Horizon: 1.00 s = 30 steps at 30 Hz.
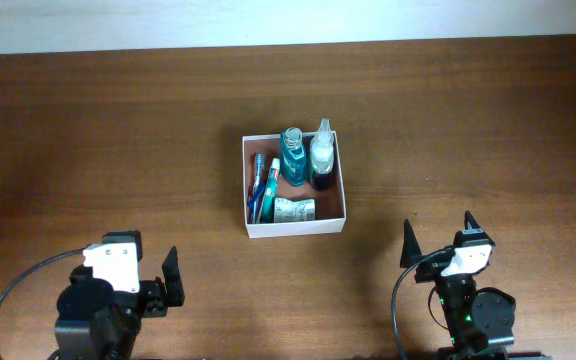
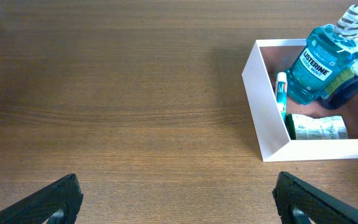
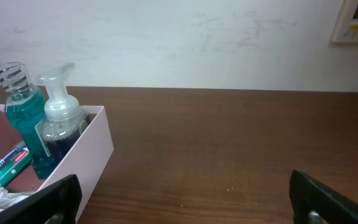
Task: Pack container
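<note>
Since the shallow, square white cardboard box (image 1: 295, 228) mid-table already holds toiletries (image 1: 292, 160), packing looks finished; left gripper (image 2: 179, 200) and right gripper (image 3: 185, 199) sit near, fingers apart, empty.

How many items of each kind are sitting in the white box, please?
In the container:
bottles: 2 (mouthwash bottle, pump bottle)
toothbrush: 1
slim tube: 1
white-green pack: 1
Total: 5

A wood-grain table (image 1: 88, 130) is showing a soft sheen. The container (image 1: 298, 227) is looking like matt white cardboard. The mouthwash bottle (image 1: 292, 158) and pump bottle (image 1: 323, 155) are gleaming, clear plastic.
</note>
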Motion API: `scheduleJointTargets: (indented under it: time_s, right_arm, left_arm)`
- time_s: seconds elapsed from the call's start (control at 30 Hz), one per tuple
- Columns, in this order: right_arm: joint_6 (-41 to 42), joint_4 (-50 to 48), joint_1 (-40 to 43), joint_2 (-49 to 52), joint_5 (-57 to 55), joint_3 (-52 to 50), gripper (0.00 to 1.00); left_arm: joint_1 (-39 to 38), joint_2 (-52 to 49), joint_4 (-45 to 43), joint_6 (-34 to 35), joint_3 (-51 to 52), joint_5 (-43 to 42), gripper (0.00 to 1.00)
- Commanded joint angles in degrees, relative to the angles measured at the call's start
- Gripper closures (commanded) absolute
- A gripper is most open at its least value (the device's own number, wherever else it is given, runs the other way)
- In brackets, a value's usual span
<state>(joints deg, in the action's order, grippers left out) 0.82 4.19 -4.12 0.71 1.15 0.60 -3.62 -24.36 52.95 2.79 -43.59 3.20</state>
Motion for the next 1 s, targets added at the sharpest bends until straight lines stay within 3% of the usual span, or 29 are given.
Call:
scheduleJointTargets:
  time_s: [0.0,0.37,0.5,0.67,0.77,0.97]
  right_arm:
    - [-0.39,0.13,-0.33,-0.52,1.01,-0.28,0.02]
    - [-0.39,0.13,-0.33,-0.52,0.98,-0.28,0.02]
    - [-0.39,0.13,-0.33,-0.52,1.01,-0.28,0.02]
    - [-0.39,0.13,-0.33,-0.52,1.01,-0.28,0.02]
    - [-0.42,0.13,-0.33,-0.52,1.01,-0.28,0.02]
    - [-0.39,0.13,-0.33,-0.52,0.98,-0.28,0.02]
  left_arm:
    - [0.04,0.50,-0.13,0.39,0.07,-0.44,0.01]
    - [0.02,1.44,2.14,0.17,1.64,-0.70,0.01]
    - [0.02,9.18,0.09,0.13,10.73,-0.39,0.00]
    - [0.02,19.41,-14.23,0.13,23.15,-0.42,0.01]
    - [0.02,23.63,-28.59,0.13,30.97,-0.42,0.00]
    - [0.04,24.06,-52.83,0.13,41.44,-0.44,0.01]
